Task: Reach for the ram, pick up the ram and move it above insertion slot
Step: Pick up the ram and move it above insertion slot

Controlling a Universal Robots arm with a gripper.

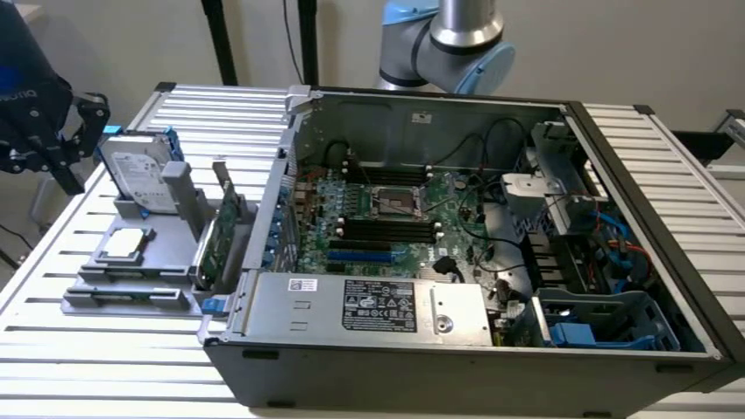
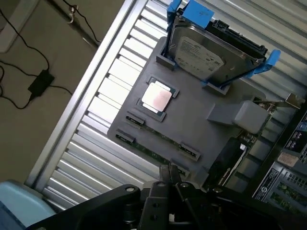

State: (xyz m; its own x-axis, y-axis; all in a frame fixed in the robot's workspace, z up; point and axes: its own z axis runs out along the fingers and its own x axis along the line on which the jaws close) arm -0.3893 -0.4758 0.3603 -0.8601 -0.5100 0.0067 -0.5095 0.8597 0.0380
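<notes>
1. The gripper (image 2: 171, 178) has its fingers pressed together on nothing (in the exterior view it hangs at the upper left, off the table's edge).
2. Nearest it is the ram (image 2: 151, 153), seated untouched in the outer slot of the gray holder tray (image 1: 160, 260).
3. The tray also carries a processor chip (image 2: 156, 97), a hard drive (image 2: 201, 50) in a blue frame and an upright green expansion card (image 1: 219, 236).
4. The tray lies at the exterior view's left, just beside the open computer case (image 1: 466, 353), with the motherboard's dark memory slots (image 1: 390, 230) at frame centre.

The arm (image 1: 463, 39) stands upright at the back of the exterior view, grey joint capped in blue. In the wrist view the gripper (image 2: 171, 173) points downward, its dark fingers pressed together.
</notes>
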